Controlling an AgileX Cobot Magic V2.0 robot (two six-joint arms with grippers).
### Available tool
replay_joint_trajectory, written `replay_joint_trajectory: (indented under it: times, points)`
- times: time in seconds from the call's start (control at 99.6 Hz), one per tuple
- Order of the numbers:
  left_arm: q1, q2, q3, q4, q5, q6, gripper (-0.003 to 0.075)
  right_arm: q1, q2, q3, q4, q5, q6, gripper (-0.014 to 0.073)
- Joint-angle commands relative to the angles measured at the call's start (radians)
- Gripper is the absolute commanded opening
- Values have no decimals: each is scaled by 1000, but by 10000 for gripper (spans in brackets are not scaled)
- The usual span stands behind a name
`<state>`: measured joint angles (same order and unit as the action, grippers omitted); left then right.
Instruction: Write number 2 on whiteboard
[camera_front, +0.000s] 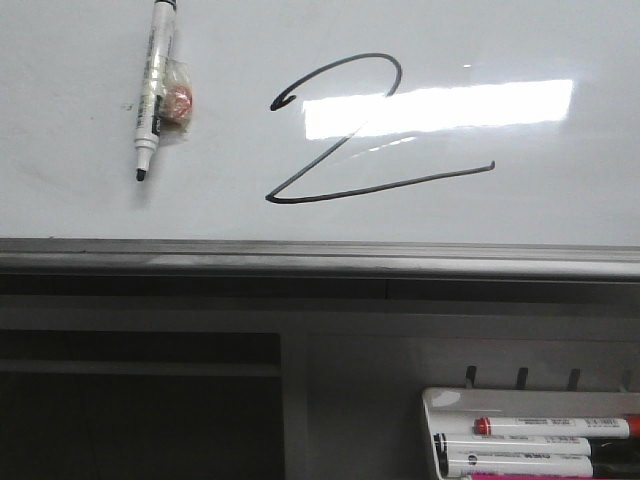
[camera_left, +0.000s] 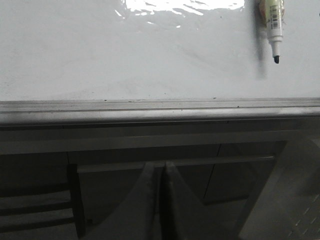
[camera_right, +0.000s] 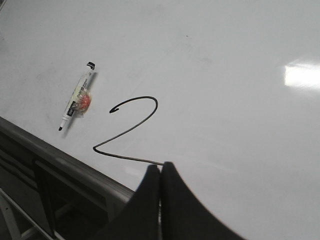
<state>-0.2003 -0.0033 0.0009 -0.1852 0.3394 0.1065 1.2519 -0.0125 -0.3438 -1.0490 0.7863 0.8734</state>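
Note:
The number 2 (camera_front: 400, 183) is drawn as a thin black line on the whiteboard (camera_front: 520, 50), right of centre. It also shows in the right wrist view (camera_right: 125, 157). My right gripper (camera_right: 160, 167) is shut and empty, its tips over the end of the 2's base stroke. My left gripper (camera_left: 160, 170) is shut and empty, below the board's grey frame edge (camera_left: 150, 112). Neither gripper shows in the front view. An uncapped black marker (camera_front: 155, 85) lies on the board left of the 2, a small orange-red bundle (camera_front: 178, 100) beside it.
The same marker shows in the left wrist view (camera_left: 273, 22) and the right wrist view (camera_right: 75, 102). A white marker tray (camera_front: 430, 400) with several markers (camera_front: 550, 427) sits at the lower right, below the board's frame (camera_front: 300, 258). Dark shelving lies under the board.

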Motion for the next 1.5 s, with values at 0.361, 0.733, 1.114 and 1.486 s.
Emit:
replay_joint_trajectory:
  times: [0.361, 0.733, 1.114, 1.486]
  points:
    - [3, -26, 10, -13, -43, -12, -20, 0, -15, -23, -57, -45, -2, -71]
    - [3, -26, 10, -13, -43, -12, -20, 0, -15, -21, -57, -45, -2, -71]
    - [3, -26, 10, -13, -43, -12, -20, -25, -15, 100, -244, -152, -1, -71]
    - [3, -26, 10, -13, -41, -12, -20, -530, 54, 103, 315, -432, -260, -71]
